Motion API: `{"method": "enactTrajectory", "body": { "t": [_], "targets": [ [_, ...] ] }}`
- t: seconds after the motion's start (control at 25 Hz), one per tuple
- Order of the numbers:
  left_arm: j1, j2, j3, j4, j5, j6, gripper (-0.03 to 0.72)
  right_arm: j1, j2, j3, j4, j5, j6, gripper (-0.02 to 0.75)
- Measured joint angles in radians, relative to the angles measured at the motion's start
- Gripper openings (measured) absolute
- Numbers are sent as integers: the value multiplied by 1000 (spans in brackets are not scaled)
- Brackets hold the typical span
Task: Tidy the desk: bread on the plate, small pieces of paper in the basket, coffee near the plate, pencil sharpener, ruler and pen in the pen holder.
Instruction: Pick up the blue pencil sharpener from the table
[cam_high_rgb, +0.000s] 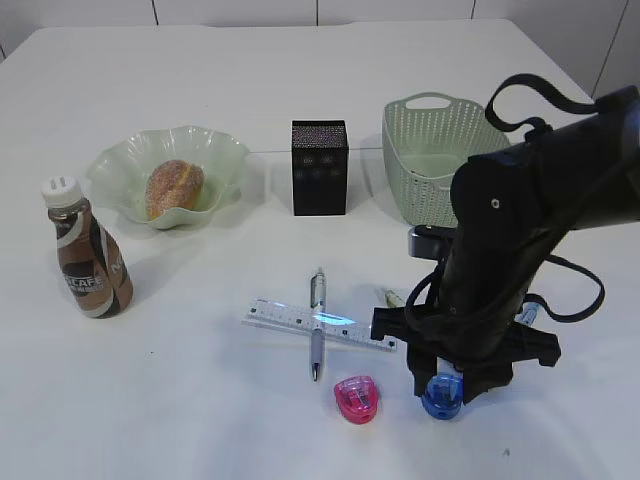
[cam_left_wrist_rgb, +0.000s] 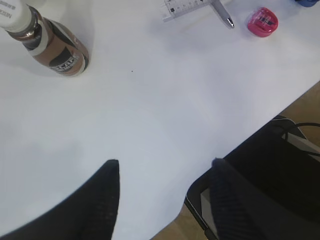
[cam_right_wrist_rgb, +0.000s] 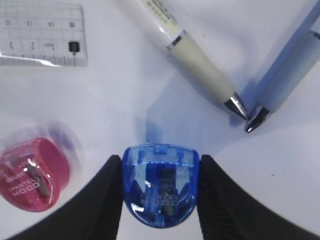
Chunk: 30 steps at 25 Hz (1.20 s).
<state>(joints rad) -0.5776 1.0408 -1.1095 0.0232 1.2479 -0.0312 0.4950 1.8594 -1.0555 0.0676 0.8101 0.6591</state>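
Bread (cam_high_rgb: 174, 188) sits on the plate (cam_high_rgb: 110, 170), coffee (cam_high_rgb: 88, 262) beside it. Right gripper (cam_right_wrist_rgb: 160, 192) seems clamped on the blue sharpener (cam_right_wrist_rgb: 160, 187); pens, ruler (cam_high_rgb: 300, 320) remain.

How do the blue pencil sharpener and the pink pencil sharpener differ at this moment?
The blue sharpener sits between the fingers of the right gripper, which close on its two sides; the pink sharpener lies free on the desk, touched by nothing. The blue one is clear blue; the pink one is pink with white lettering. In the exterior view the blue one lies to the right of the pink one. Both share the same rounded shape and similar size.
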Motion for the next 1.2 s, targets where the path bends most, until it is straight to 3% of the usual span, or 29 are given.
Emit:
{"method": "enactTrajectory", "body": {
  "t": [0.84, 1.2],
  "targets": [
    [0, 0, 0, 0, 0, 0, 400, 0, -159, -32, -148, 18, -19, 347],
    [0, 0, 0, 0, 0, 0, 400, 0, -159, -159, -157, -4, -115, 347]
  ]
}}
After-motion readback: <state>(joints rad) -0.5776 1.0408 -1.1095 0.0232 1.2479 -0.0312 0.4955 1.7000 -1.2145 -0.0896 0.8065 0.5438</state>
